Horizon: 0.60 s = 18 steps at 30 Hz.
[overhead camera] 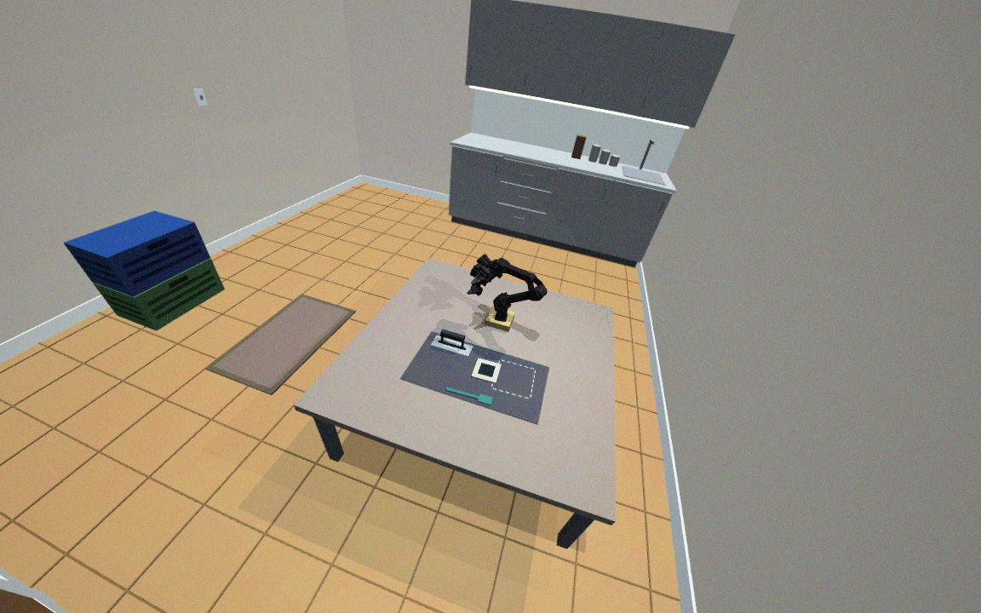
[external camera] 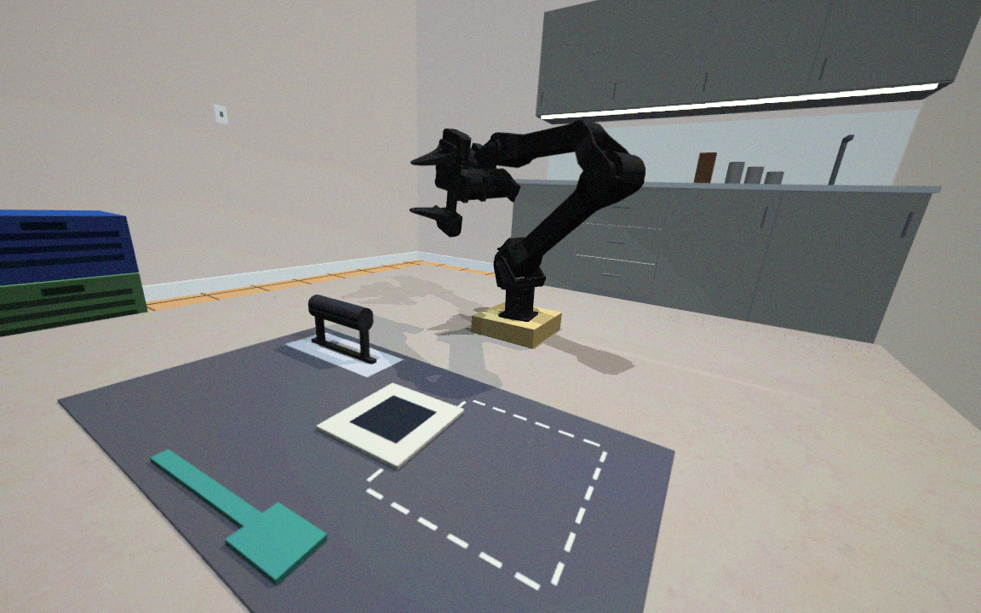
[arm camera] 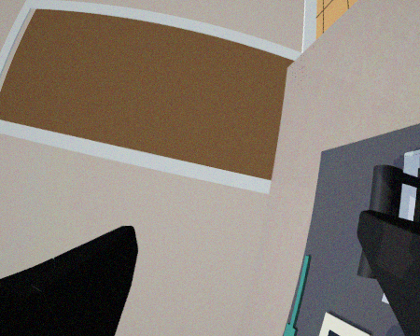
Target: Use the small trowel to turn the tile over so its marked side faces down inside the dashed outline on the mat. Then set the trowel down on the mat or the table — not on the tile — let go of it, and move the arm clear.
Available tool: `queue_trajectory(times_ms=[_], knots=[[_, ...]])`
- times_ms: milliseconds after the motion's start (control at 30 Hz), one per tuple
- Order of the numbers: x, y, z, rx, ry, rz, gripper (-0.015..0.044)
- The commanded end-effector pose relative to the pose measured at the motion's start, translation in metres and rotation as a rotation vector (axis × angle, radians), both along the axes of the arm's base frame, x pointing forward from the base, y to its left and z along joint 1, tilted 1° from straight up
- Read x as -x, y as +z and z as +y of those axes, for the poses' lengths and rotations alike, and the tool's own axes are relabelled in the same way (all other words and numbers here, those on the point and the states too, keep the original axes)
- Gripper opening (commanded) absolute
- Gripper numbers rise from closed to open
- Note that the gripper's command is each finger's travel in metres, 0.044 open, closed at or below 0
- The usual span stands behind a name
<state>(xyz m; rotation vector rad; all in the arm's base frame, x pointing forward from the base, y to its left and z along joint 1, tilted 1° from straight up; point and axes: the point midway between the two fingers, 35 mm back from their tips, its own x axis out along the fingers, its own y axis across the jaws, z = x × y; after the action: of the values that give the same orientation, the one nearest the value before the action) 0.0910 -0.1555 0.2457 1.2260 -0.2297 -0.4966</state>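
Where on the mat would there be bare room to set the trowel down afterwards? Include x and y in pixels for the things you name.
Inside the dashed outline [overhead camera: 533,380] [external camera: 592,492], right of the tile [overhead camera: 476,374] [external camera: 417,448], looks bare. It's crowded around the tile, between outline, green spatula [overhead camera: 484,398] [external camera: 278,540] and black-handled trowel [overhead camera: 452,339] [external camera: 340,312] [arm camera: 384,196].

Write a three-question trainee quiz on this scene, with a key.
1. True or false: the tile lies wholly inside the dashed outline.
2. Which way does the tile's marked side face? A) down B) up C) toward the cabinets
3. Fill in: the gripper is ____, with nothing between its fingers.

Key: 1. false; 2. B; 3. open
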Motion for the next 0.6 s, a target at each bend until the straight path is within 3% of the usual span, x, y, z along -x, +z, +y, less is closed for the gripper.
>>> queue_trajectory(times_ms=[0,333,567], knots=[[0.0000,0.0000,0.0000,0.000,0.000,0.000,0.0374],[0.0000,-0.0001,0.0000,0.000,0.000,0.000,0.0111],[0.0000,-0.0001,0.0000,0.000,0.000,0.000,0.0100]])
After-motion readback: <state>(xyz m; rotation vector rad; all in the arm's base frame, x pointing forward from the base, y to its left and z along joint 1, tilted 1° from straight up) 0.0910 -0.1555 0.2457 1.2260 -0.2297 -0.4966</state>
